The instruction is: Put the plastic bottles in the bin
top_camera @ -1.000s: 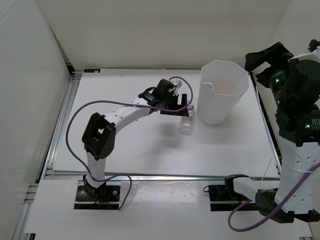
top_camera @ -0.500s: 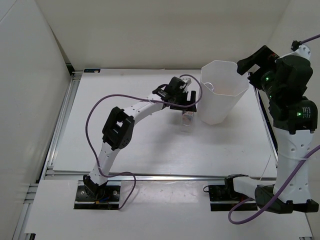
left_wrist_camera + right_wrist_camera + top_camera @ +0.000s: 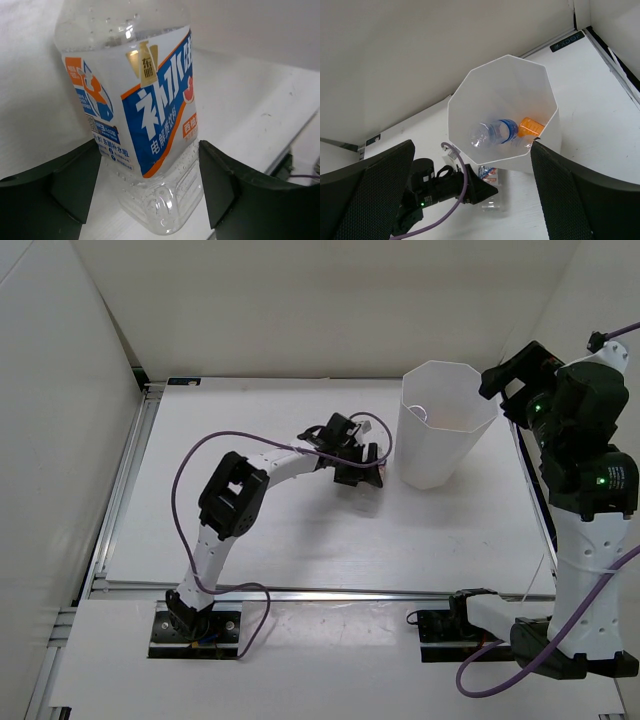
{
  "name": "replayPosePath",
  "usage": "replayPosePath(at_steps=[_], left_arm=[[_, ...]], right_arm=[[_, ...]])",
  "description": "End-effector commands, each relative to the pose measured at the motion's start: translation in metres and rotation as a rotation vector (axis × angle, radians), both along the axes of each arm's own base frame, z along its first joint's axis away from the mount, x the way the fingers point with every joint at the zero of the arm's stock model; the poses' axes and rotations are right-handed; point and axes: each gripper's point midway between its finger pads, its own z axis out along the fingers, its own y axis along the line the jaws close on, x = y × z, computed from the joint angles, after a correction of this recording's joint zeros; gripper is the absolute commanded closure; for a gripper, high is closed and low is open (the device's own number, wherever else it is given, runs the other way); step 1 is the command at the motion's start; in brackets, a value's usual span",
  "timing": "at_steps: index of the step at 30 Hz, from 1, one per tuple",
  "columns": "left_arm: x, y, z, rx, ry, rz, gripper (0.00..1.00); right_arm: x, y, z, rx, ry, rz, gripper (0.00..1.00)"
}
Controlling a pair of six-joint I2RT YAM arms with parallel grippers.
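A clear plastic bottle (image 3: 145, 100) with a white, blue and orange label lies on the table just left of the bin's foot. My left gripper (image 3: 150, 185) is shut on its lower body, one dark finger against each side. From above, the left gripper (image 3: 362, 468) covers most of that bottle (image 3: 379, 471). The tall white bin (image 3: 440, 455) stands at the back right. Inside the bin (image 3: 465, 85) lie a clear bottle with a blue label (image 3: 492, 134) and an orange bottle (image 3: 530, 127). My right gripper (image 3: 472, 195) hangs open high above the bin, holding nothing.
The right arm (image 3: 580, 460) towers at the table's right edge beside the bin. A purple cable (image 3: 190, 465) loops off the left arm. White walls close in the left and back. An aluminium rail (image 3: 330, 590) runs along the near edge.
The left gripper has dropped over the labelled bottle, and its fingers have closed in from wide open onto the bottle's sides. The right arm has shifted slightly above the bin.
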Motion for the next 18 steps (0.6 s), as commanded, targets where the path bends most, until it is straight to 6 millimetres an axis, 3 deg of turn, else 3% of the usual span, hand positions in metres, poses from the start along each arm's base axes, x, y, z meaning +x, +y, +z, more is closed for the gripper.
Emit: replayPosePath(at_steps=[1, 3, 4, 6, 7, 9, 10, 11, 12, 13, 14, 15, 17, 18], left_arm=[[-0.026, 0.051, -0.027, 0.097, 0.144, 0.038, 0.35], [-0.020, 0.073, -0.028, 0.119, 0.146, 0.085, 0.43], [-0.013, 0.075, -0.009, 0.093, 0.114, 0.098, 0.47], [0.002, 0.095, 0.008, 0.093, 0.075, 0.168, 0.55], [0.010, 0.102, 0.040, 0.064, 0.021, 0.204, 0.57], [0.026, 0.118, 0.073, 0.052, -0.059, 0.282, 0.57], [0.039, 0.120, 0.103, 0.022, -0.133, 0.295, 0.61], [0.052, 0.117, 0.154, -0.034, -0.242, 0.306, 0.61], [0.051, 0.118, 0.160, -0.037, -0.258, 0.300, 0.62], [0.060, 0.107, 0.203, -0.098, -0.342, 0.291, 0.62], [0.066, 0.104, 0.228, -0.128, -0.395, 0.286, 0.62], [0.067, 0.094, 0.283, -0.214, -0.485, 0.272, 0.62], [0.075, 0.077, 0.311, -0.275, -0.530, 0.241, 0.62], [0.069, 0.063, 0.329, -0.332, -0.539, 0.199, 0.62]], right_arm=[[0.000, -0.003, -0.003, -0.015, -0.001, -0.011, 0.00], [0.000, -0.003, -0.003, -0.005, -0.002, -0.013, 0.00], [0.000, -0.003, -0.003, -0.005, -0.002, -0.013, 0.00], [0.000, -0.003, -0.003, -0.005, -0.002, -0.013, 0.00], [0.000, -0.003, -0.003, -0.005, -0.002, -0.013, 0.00], [0.002, -0.005, -0.011, -0.009, 0.017, -0.023, 0.00], [0.002, -0.007, -0.011, -0.012, 0.017, -0.035, 0.00], [0.000, -0.007, -0.012, -0.012, 0.019, -0.035, 0.00], [0.000, -0.007, -0.012, -0.012, 0.019, -0.035, 0.00], [0.002, -0.007, -0.017, -0.013, 0.029, -0.035, 0.00], [0.002, -0.007, -0.020, -0.014, 0.039, -0.035, 0.00], [0.003, -0.006, -0.020, -0.006, 0.038, -0.037, 0.00], [0.004, -0.008, -0.023, 0.003, 0.046, -0.049, 0.00], [0.005, -0.007, -0.025, 0.003, 0.046, -0.049, 0.00]])
